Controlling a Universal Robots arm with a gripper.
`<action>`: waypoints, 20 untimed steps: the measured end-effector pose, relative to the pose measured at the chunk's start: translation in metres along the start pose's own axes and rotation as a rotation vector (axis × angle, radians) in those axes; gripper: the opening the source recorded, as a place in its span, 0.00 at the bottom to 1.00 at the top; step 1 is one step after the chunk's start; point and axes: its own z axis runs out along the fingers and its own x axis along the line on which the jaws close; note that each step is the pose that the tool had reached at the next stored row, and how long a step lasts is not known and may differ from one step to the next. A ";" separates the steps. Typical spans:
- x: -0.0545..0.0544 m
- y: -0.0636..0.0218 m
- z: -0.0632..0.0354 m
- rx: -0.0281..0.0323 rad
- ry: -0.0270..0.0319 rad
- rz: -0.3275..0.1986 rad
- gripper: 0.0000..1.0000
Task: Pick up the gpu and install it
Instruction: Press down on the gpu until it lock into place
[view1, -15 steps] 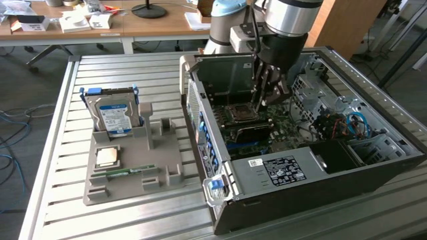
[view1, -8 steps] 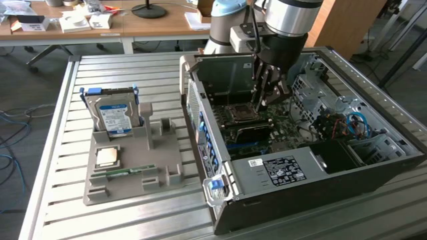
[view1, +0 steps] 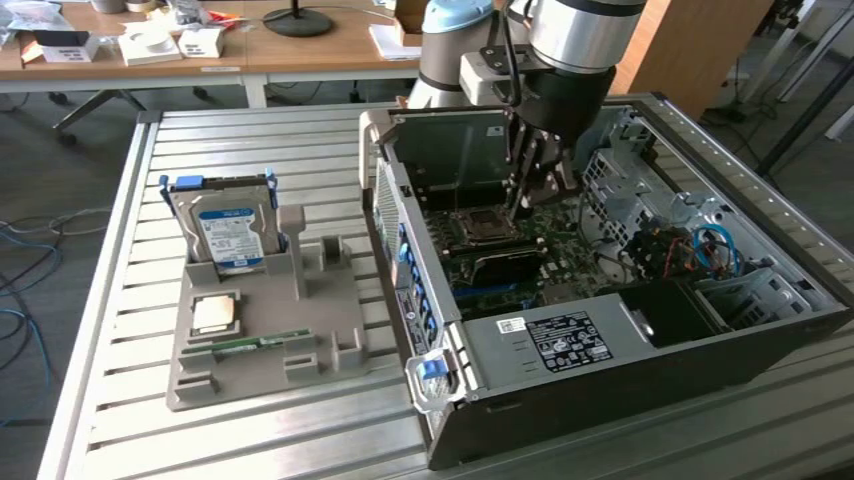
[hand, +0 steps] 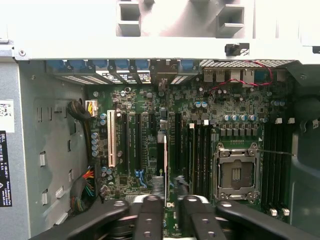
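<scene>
One tool (hand: 167, 210) closes its gripper above the motherboard (hand: 150, 105)

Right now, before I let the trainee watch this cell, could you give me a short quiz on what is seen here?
1. True or false: the hard drive stands upright in the grey tray, outside the computer case.
2. Where is the end effector? A: over the grey tray. B: inside the open computer case, above the motherboard. C: over the wooden desk at the back.
3. Fill in: the end effector is not yet closed on the thin dark ___, seen edge-on in the wrist view above the expansion slots.

Key: 1 true; 2 B; 3 gpu.
</scene>
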 end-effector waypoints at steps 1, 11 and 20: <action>0.000 0.0000 0.0000 0.0000 0.0000 0.000 0.20; 0.000 0.0000 0.0006 0.0000 0.0000 0.000 0.11; 0.000 0.0003 0.0135 0.0000 -0.0002 0.000 0.11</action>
